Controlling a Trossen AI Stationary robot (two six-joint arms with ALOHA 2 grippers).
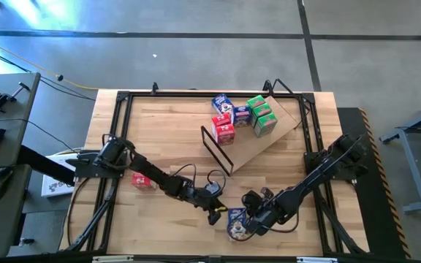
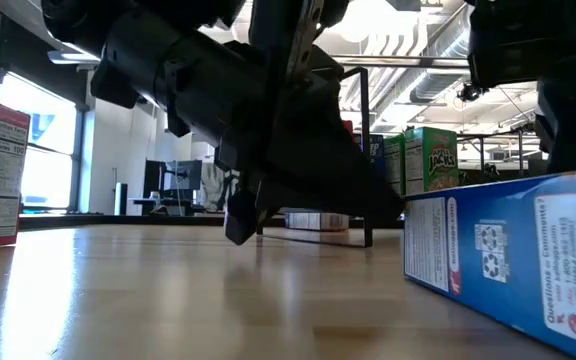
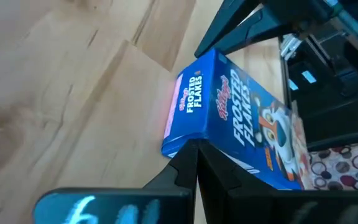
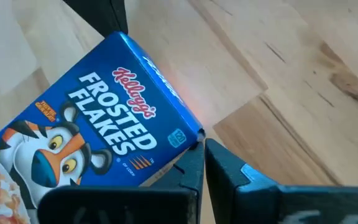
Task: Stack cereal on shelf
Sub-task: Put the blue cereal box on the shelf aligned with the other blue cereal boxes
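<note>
A blue Frosted Flakes cereal box point(image 1: 236, 223) lies flat, front up, near the table's front edge. My left gripper point(image 1: 214, 213) is shut at its left side and my right gripper point(image 1: 248, 221) is shut at its right side. A red cereal box point(image 1: 143, 180) stands alone on the table to the left. The shelf point(image 1: 272, 142), a slanted plywood board with a black wire frame point(image 1: 216, 150) at its lower edge, stands at the back. Several red, blue and green boxes point(image 1: 240, 115) rest on it. My left gripper has its shut fingertips point(image 3: 188, 163) against the blue box's corner at a narrow end panel point(image 3: 174, 149). It comes slanting down from the table's left. The box lies flat on the table. My right gripper has its shut fingertips point(image 4: 194, 163) against a corner of the box's printed front point(image 4: 194, 135). It comes steeply from above on the right side.
A black rail frame point(image 1: 123, 102) runs around the tabletop. Cables point(image 1: 214, 179) lie on the wood beside my left arm. Bare wood point(image 1: 159, 131) spreads between the red box and the shelf.
</note>
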